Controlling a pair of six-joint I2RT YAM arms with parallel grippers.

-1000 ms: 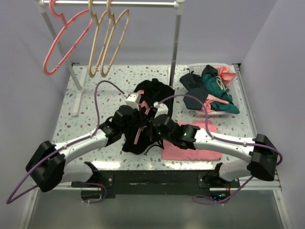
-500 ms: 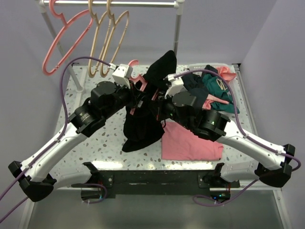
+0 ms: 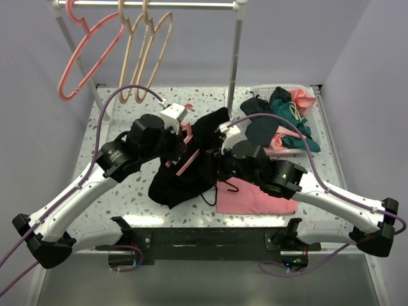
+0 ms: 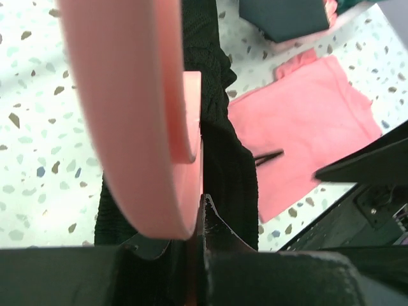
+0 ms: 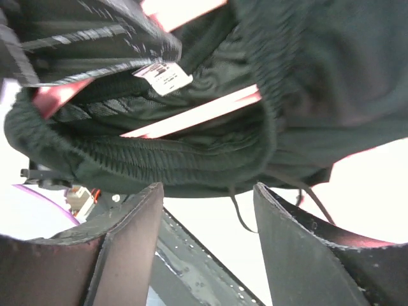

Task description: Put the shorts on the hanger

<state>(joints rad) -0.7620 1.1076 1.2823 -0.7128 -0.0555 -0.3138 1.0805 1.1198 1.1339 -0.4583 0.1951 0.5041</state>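
Note:
The black shorts (image 3: 182, 178) hang limp over the pink hanger (image 3: 185, 164), their lower end lying on the table. My left gripper (image 3: 180, 136) is shut on the hanger (image 4: 127, 115) near its hook; in the left wrist view the shorts (image 4: 220, 146) drape just behind the pink plastic. My right gripper (image 3: 217, 158) sits against the right side of the shorts, open. In the right wrist view the elastic waistband (image 5: 159, 166) and the drawstring hang just beyond the spread fingertips (image 5: 207, 191), nothing between them, and a pink hanger bar (image 5: 191, 115) shows inside the waistband.
A flat pink cloth (image 3: 255, 197) lies on the table under the right arm. A white basket (image 3: 306, 89) at the back right holds teal and dark garments. A rail at the back carries another pink hanger (image 3: 83, 57) and tan hangers (image 3: 143, 57); its post (image 3: 234, 64) stands behind the shorts.
The right gripper has opened and let go of the shorts. Both arms have come up, and the shorts that stood raised in a peak now sag lower on the hanger.

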